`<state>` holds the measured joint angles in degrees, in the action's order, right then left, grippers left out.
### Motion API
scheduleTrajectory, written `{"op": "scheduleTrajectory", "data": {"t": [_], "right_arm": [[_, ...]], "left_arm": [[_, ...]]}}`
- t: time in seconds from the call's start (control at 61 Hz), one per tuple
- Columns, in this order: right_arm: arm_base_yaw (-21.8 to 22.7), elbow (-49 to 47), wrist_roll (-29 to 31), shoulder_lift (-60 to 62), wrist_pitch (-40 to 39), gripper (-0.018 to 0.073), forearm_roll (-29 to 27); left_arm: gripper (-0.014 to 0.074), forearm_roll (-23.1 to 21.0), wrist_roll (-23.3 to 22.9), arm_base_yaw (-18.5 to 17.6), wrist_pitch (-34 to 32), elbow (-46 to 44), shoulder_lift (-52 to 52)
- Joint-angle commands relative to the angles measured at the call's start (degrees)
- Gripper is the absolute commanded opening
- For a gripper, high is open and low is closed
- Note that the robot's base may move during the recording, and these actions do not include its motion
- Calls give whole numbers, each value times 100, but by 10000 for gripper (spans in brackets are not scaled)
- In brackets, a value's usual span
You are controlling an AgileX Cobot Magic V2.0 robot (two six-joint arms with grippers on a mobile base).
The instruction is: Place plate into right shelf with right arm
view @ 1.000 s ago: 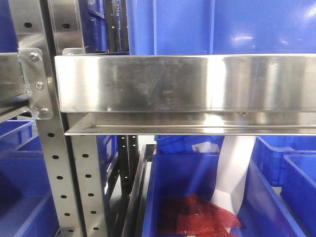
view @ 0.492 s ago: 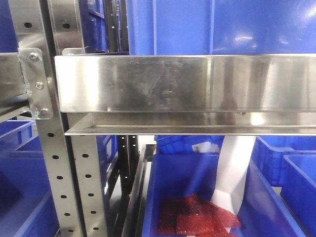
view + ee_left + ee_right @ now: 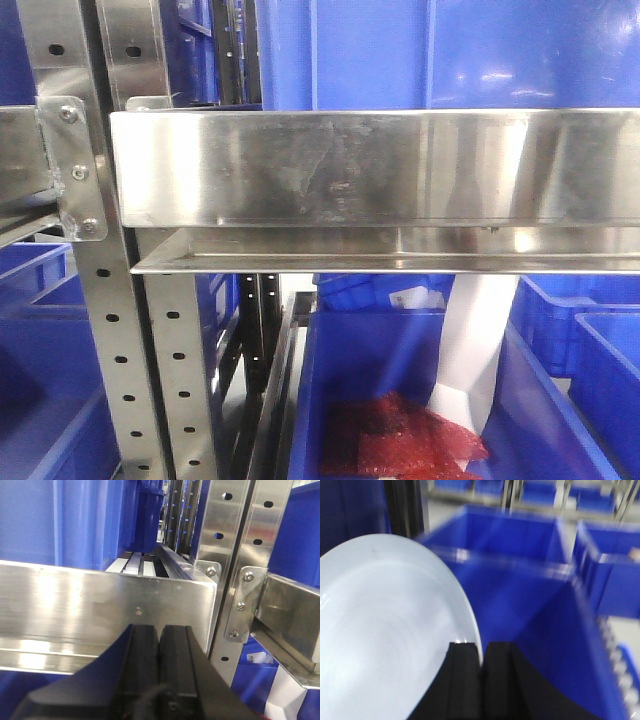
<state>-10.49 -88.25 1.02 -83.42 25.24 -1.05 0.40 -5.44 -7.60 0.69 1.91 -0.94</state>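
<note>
White plate (image 3: 390,630), front view unchanged

your left gripper (image 3: 159,645) is matte black, two flat rectangular fingers (image 3: 142,652) with squared tips widening into a broad angular body, and a thin dark cable curls at its base. your right gripper (image 3: 481,655) looks the same: black, blocky fingers (image 3: 501,665) with squared tips, a faint glossy highlight along their top edges, somewhat blurred.
</note>
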Motion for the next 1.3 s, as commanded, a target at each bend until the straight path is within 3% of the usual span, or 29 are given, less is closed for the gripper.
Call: {"op": "scheduleTrajectory", "data": {"t": [0.0, 0.541, 0.656, 0.787, 0.869, 1.082, 1.279], "right_arm": [[24, -243, 34, -64, -511, 29, -4], [24, -243, 34, -609, -411, 53, 155], [24, -243, 34, -601, -292, 222, 155], [24, -256, 34, -571, -159, 521, 155], [24, -268, 34, -479, -108, 608, 155], [24, -268, 34, 163, -67, 494, 155], [24, -94, 34, 1143, 406, 180, 155]], "left_arm": [[-47, 1, -34, -39, -517, 44, -49], [-47, 1, -34, -39, -517, 44, -49], [-47, 1, -34, -39, -517, 44, -49], [-47, 1, -34, -39, -517, 44, -49], [-47, 1, -34, -39, -517, 44, -49], [-47, 1, -34, -39, -517, 44, -49], [-47, 1, -34, -39, -517, 44, -49]]}}
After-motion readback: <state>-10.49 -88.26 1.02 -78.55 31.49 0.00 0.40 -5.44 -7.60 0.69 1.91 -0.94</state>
